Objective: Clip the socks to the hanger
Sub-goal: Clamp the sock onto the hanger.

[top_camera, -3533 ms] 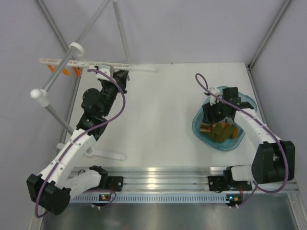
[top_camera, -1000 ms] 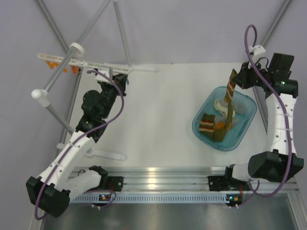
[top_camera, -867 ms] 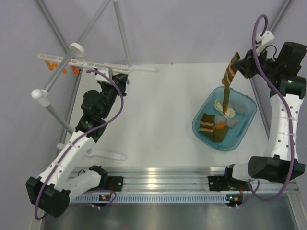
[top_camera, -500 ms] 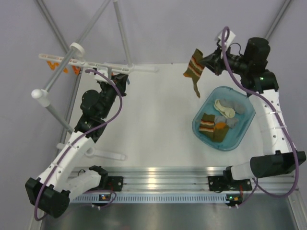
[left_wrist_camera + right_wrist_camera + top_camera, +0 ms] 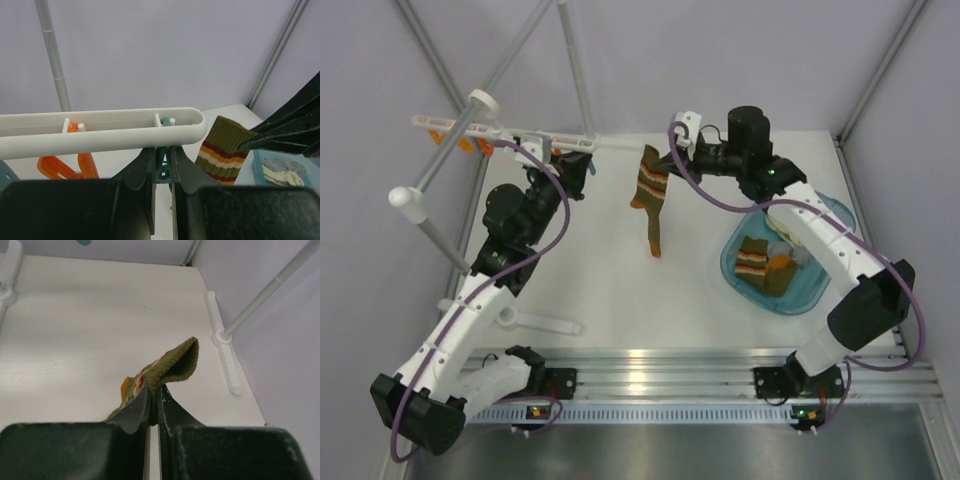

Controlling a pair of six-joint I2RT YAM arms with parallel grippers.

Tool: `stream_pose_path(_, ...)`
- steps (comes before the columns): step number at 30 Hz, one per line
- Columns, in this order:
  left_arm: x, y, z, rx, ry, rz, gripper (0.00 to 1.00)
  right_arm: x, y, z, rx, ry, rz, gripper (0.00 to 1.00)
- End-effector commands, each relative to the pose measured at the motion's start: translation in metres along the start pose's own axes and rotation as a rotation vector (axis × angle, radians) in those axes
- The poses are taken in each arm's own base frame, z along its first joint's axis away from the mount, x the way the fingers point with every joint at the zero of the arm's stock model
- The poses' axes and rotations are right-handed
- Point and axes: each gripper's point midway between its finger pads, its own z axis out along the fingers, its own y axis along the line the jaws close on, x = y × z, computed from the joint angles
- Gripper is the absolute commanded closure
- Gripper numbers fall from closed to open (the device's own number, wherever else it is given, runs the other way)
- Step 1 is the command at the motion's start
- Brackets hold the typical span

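Left fingers around half-hidden clip

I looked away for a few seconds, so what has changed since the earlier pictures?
The right gripper lifted one sock out of the teal basin and carried it left, up near the end of the hanger, clamped on its cuff. The left gripper stayed pinching a teal clip on the hanger. A second sock stayed in the basin.
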Motion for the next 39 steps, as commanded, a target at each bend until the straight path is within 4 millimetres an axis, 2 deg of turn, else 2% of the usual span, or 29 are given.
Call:
stream_pose_path(1, -0.027, -0.015, -0.001, 0.065, -0.051, -0.025, 1.0, -0.034, 0.011, 0.023, -0.033, -0.107, -0.217, 1.0)
stream_pose_path(5, -0.029, -0.015, -0.001, 0.067, -0.055, -0.028, 1.0, -0.035, 0.032, 0.043, -0.079, -0.123, -0.274, 1.0)
stream_pose_path(14, -0.025, -0.018, -0.001, 0.084, -0.05, -0.033, 1.0, -0.044, 0.06, 0.067, -0.14, -0.152, -0.307, 1.0)
stream_pose_path(22, -0.022, -0.022, -0.002, 0.109, -0.042, -0.031, 1.0, -0.052, 0.06, 0.078, -0.13, -0.163, -0.302, 1.0)
stream_pose_path(29, -0.019, -0.026, -0.003, 0.133, -0.038, -0.029, 1.0, -0.052, 0.058, 0.083, -0.12, -0.158, -0.312, 1.0)
stream_pose_path(39, -0.014, -0.027, -0.002, 0.144, -0.021, -0.019, 1.0, -0.067, 0.056, 0.083, -0.107, -0.19, -0.338, 1.0)
